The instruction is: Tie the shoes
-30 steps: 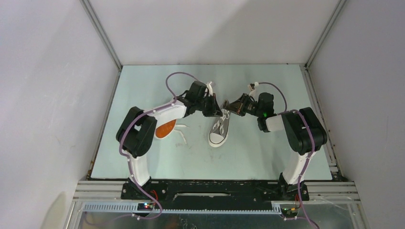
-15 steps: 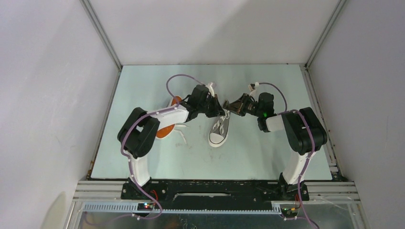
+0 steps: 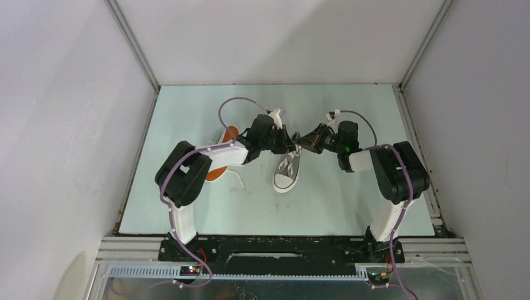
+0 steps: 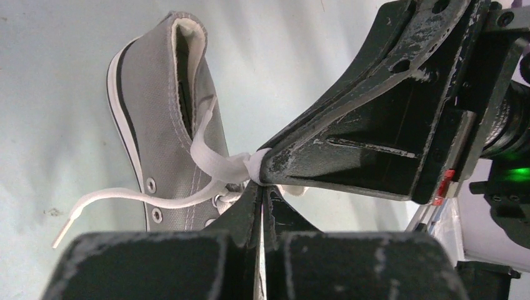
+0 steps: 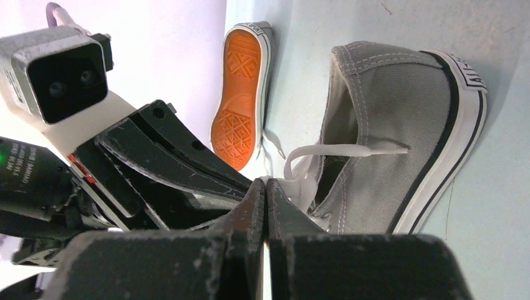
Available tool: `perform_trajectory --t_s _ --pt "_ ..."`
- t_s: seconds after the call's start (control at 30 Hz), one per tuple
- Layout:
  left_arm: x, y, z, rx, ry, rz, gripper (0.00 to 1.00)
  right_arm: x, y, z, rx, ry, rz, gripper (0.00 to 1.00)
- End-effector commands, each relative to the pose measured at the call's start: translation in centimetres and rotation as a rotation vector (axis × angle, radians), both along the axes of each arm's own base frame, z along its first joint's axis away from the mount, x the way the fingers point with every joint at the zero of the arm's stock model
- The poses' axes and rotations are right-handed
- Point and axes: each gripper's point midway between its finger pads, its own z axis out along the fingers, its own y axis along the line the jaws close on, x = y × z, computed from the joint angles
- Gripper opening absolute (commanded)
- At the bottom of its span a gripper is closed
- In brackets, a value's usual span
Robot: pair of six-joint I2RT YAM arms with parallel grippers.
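**While both arms met over one shoe, no knot showed**

As I looked down from the top camera, the upright shoe point(image 3: 286, 174) stood in the middle of the table point(image 3: 187, 206), toe toward the bases. The other shoe point(image 3: 216, 173) lay on its side to the left, orange sole showing, partly under the left arm. Both arms reached inward with elbows out. The left gripper point(image 3: 289, 145) and right gripper point(image 3: 300, 141) sat almost tip to tip above the heel end.

Through the left wrist camera, my left fingers were pressed together; whether they held anything I could not tell. The right gripper's tip pinched the lace point(image 4: 215, 164), which bunched there, while one end trailed loose.

Through the right wrist camera, the right fingers were pressed together beside the shoe's opening. I saw no bow, so I judged this shoe barely begun and the other one not yet started.
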Motion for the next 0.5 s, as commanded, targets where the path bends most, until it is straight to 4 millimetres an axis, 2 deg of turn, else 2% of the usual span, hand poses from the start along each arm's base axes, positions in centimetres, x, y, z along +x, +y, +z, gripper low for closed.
perform_trajectory --t_s 0.0,0.2,0.47 --pt "0.7 -1.2 0.4 -0.001 -0.122 -0.035 0.00 0.7 -0.1 2.8 0.034 -0.005 -0.028 0.00" --pt "0.7 -1.7 -0.2 0.014 -0.170 -0.026 0.00 0.5 0.3 2.6 0.062 0.051 -0.034 0.00" --pt "1.2 -1.0 -1.5 0.034 -0.224 0.029 0.00 0.2 1.7 2.5 0.103 0.128 -0.059 0.00"
